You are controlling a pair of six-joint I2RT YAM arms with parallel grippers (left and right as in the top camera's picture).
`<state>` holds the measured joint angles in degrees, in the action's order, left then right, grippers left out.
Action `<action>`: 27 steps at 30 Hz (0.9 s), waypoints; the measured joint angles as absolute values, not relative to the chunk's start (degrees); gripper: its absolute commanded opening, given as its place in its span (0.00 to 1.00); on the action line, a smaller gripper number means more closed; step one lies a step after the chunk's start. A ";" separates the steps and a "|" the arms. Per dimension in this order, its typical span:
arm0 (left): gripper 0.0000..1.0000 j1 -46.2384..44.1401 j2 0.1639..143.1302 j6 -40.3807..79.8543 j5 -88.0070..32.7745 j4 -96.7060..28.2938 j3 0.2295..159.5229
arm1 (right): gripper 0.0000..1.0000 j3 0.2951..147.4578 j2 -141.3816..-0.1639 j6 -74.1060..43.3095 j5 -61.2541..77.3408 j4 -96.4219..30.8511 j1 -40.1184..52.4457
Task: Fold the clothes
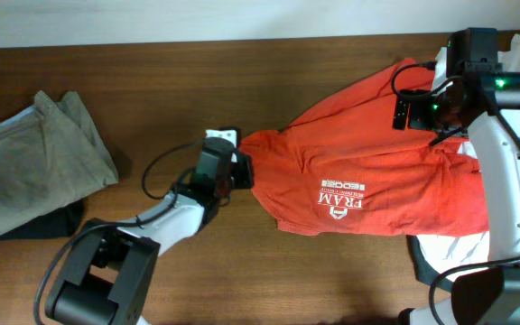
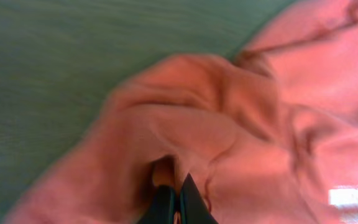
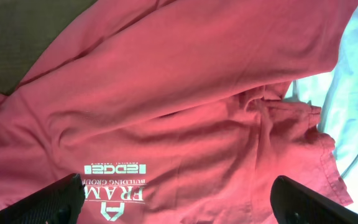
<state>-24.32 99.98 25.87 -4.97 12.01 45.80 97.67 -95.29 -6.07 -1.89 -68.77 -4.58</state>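
Two grippers tend our shirt (image 1: 377, 171), right of centre on the table (image 1: 242, 63): the left gripper (image 2: 176, 199) pinches its bunched edge, likely to pull it flat; the right gripper (image 3: 179, 202) hangs spread above.

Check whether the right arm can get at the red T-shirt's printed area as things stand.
Likely yes. The right gripper hangs open above the red T-shirt, the print below its fingers with nothing over it. The left gripper pinches the shirt's far end, out of the way.
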 measured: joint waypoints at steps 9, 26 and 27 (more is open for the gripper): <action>1.00 8.29 99.42 14.44 -3.44 -7.40 78.32 | 0.99 97.67 -95.29 -6.04 -1.91 -68.58 -4.58; 0.84 -7.01 100.07 22.59 -10.50 -38.26 56.18 | 0.99 97.67 -95.29 -6.04 -1.91 -68.77 -4.58; 0.76 -7.01 100.05 22.98 -10.52 -35.05 55.99 | 0.99 97.67 -95.29 -6.02 -1.91 -68.82 -4.58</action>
